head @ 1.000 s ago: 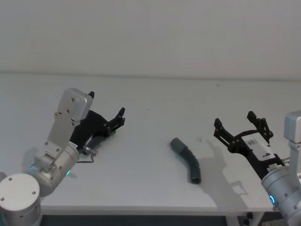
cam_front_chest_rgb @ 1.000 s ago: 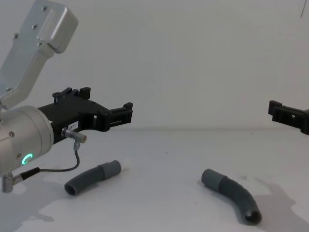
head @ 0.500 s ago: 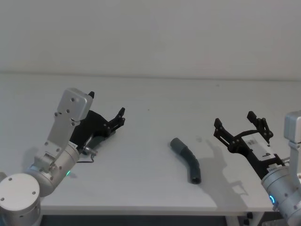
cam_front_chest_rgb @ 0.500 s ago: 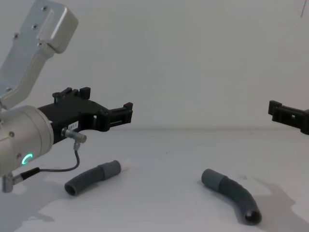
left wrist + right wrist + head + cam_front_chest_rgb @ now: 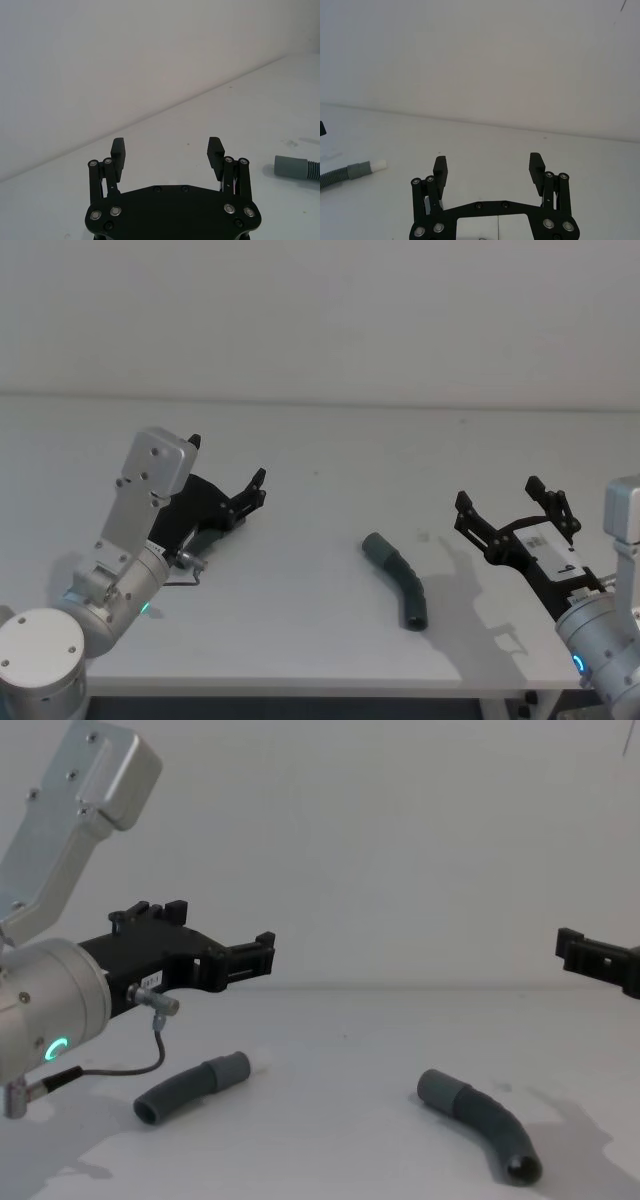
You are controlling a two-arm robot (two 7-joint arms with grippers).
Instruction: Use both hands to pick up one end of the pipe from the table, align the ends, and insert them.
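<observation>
White-tipped pipe lies on table beneath left tool, untouched.

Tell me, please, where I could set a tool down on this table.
Bare: the back strip of the table along the wall, and the middle stretch between the left gripper and the cuffed pipe piece. Crowded: the left, where the white-tipped piece lies below that gripper, and the spot under the right gripper and its arm.

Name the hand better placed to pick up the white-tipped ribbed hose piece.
Left. The open left hand hovers just above the dark grey white-tipped hose piece; the open right hand is far off, beyond the grey-cuffed piece.
</observation>
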